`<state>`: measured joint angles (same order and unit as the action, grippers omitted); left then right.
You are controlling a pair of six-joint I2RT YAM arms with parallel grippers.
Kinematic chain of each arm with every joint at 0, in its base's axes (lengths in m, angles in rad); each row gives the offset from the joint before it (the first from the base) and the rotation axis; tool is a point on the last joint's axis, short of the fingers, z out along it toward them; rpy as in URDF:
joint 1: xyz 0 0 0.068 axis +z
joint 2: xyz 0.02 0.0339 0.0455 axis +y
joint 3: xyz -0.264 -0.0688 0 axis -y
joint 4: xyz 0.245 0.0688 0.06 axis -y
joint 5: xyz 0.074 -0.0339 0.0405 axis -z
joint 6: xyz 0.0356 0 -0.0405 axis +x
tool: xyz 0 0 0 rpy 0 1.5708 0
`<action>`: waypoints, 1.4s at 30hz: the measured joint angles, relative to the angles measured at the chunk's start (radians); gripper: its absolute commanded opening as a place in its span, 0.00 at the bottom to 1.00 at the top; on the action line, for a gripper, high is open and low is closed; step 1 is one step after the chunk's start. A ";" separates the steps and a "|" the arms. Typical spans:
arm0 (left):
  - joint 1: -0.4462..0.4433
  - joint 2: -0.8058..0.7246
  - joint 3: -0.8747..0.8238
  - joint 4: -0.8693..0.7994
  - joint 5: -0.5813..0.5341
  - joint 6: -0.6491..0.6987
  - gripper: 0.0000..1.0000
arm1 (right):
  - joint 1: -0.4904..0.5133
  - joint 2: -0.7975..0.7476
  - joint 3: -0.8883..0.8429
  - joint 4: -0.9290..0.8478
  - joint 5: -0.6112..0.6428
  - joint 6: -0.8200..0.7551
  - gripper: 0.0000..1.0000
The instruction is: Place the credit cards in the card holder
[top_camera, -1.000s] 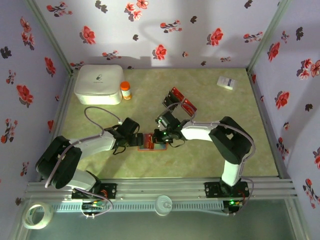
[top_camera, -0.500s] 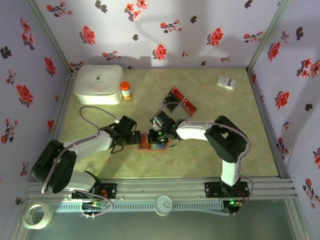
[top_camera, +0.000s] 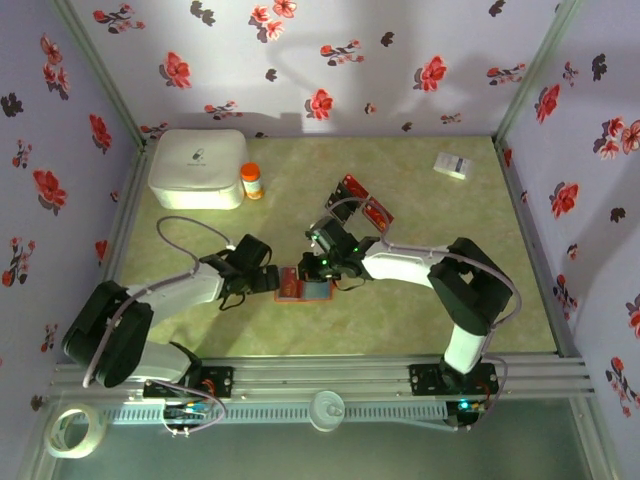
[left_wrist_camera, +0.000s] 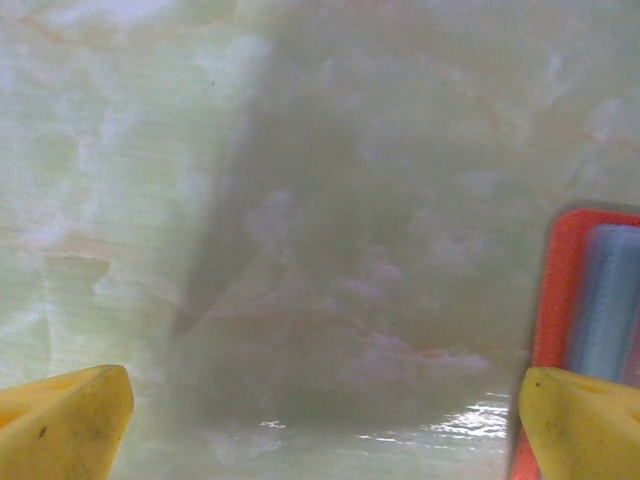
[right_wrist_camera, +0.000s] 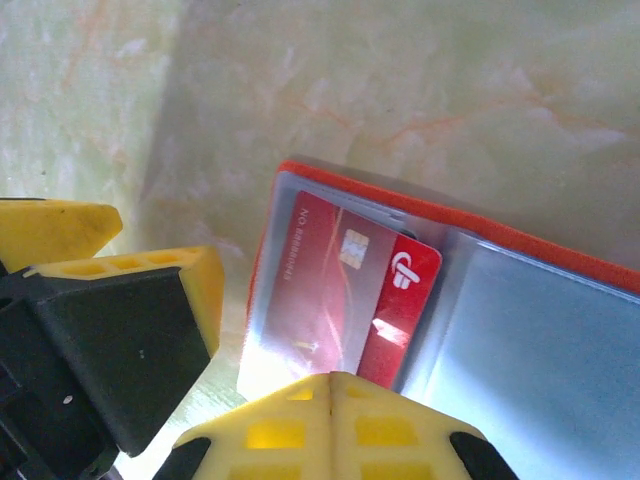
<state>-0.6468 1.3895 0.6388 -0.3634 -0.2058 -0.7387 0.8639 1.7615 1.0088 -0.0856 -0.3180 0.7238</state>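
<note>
This is a robot lab test cell: flower-papered panels (top_camera: 300,60) box in a marbled green desk (top_camera: 420,215), the left arm (top_camera: 175,290) and right arm (top_camera: 410,262) are bolted to an aluminium rail (top_camera: 330,380), and a tape roll (top_camera: 75,430) sits at the corner.

Right hand (right_wrist_camera: 330,392) slightly higher.

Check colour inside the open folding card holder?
Bluish-grey inside the orange-red card holder; clearest in right wrist view.

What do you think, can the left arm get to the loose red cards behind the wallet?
Probably not straight away. The left end effector sits open at the card holder, and the right arm lies across the path to the loose red cards beyond it. It would likely need to go round.
</note>
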 measured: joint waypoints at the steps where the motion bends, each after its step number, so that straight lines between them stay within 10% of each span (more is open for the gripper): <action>1: 0.000 0.010 0.000 0.001 0.000 0.000 1.00 | 0.000 0.001 0.000 -0.005 0.003 -0.001 0.00; 42: 0.000 0.071 0.030 -0.016 -0.021 0.008 1.00 | 0.013 0.108 0.123 -0.101 0.032 -0.038 0.00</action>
<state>-0.6472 1.4605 0.6689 -0.3794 -0.2268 -0.7303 0.8772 1.8690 1.1320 -0.1864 -0.2859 0.6857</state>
